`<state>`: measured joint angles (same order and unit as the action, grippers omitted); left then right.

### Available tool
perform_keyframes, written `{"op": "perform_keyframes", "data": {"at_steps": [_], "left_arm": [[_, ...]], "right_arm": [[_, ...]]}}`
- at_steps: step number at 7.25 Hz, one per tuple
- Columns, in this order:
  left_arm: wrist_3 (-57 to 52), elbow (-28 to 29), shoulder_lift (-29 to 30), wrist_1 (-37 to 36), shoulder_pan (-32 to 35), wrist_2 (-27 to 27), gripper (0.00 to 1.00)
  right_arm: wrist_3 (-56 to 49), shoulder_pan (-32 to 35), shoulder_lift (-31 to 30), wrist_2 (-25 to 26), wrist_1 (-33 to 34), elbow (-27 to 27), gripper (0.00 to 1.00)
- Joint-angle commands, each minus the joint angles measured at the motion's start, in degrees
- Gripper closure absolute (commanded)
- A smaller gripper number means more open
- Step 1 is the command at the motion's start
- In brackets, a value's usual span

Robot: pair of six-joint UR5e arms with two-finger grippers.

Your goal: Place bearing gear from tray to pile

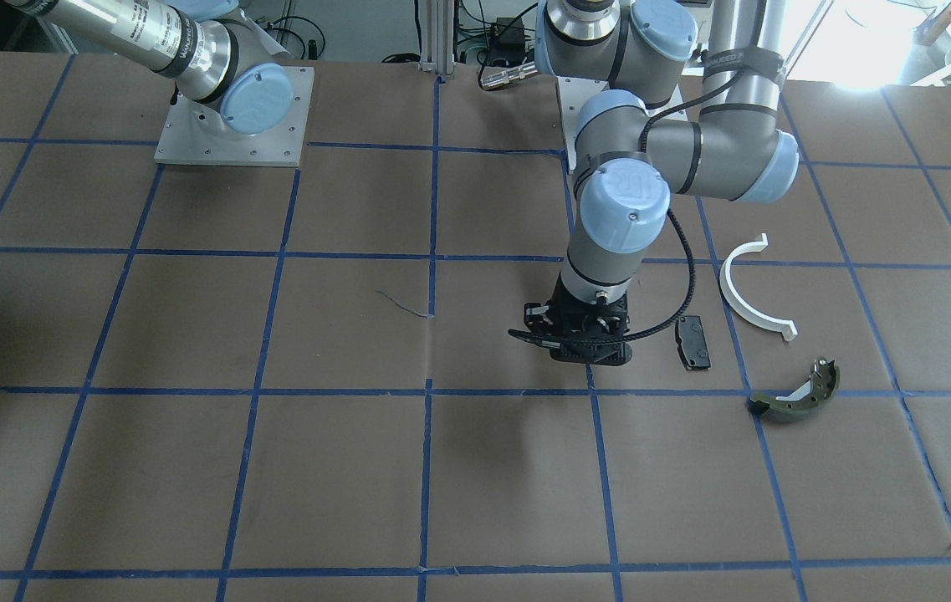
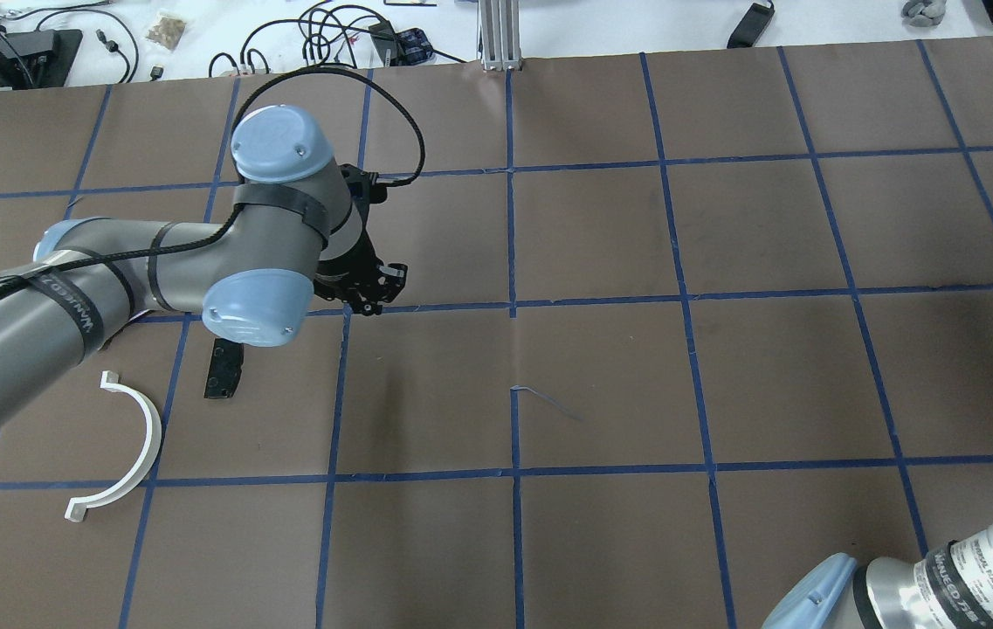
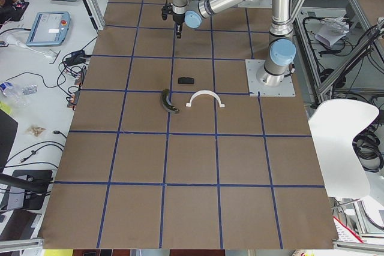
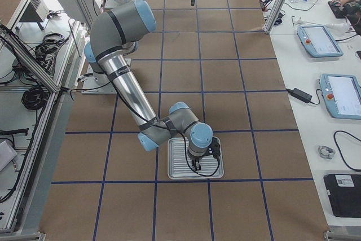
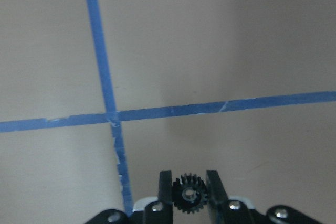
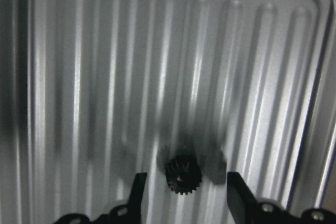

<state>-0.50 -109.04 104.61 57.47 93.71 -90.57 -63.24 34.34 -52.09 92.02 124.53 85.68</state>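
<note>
My left gripper [image 5: 189, 182] is shut on a small black bearing gear [image 5: 190, 195] and holds it above the brown table near a blue tape crossing. In the front view this gripper [image 1: 577, 349] is beside the pile: a black pad [image 1: 692, 341], a white half-ring [image 1: 755, 293] and an olive brake shoe [image 1: 797, 393]. My right gripper [image 6: 185, 192] is open over the ribbed metal tray [image 6: 157, 51], its fingers on either side of a second black gear [image 6: 181, 174] that lies on the tray.
The tray [image 4: 210, 172] sits at the table's end on the robot's right, far from the pile. Blue tape lines [image 2: 512, 306] grid the brown table. Cables and tablets lie on the white benches beyond the table's edge.
</note>
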Motion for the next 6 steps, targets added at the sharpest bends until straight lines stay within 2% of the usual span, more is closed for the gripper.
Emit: {"op": "perform_keyframes", "data": {"at_steps": [1, 2, 4, 6], "left_arm": [[-9.7, -0.1, -2.4, 5.4, -10.3, -2.6, 0.92], [-17.1, -0.6, -2.3, 5.5, -16.2, -2.9, 0.93], [-30.2, -1.3, 0.1, 4.2, -25.7, -2.7, 0.95], [-31.9, -1.1, 3.6, -2.6, -27.1, -2.5, 0.99]], "right_arm": [[-0.1, 0.0, 0.1, -1.4, 0.1, 0.0, 0.43], [-0.1, 0.0, 0.1, -1.3, 0.0, 0.0, 0.57], [-0.1, 0.0, 0.1, -1.0, -0.2, 0.1, 0.68], [0.0, 0.0, 0.1, -0.4, -0.3, 0.1, 0.87]]}}
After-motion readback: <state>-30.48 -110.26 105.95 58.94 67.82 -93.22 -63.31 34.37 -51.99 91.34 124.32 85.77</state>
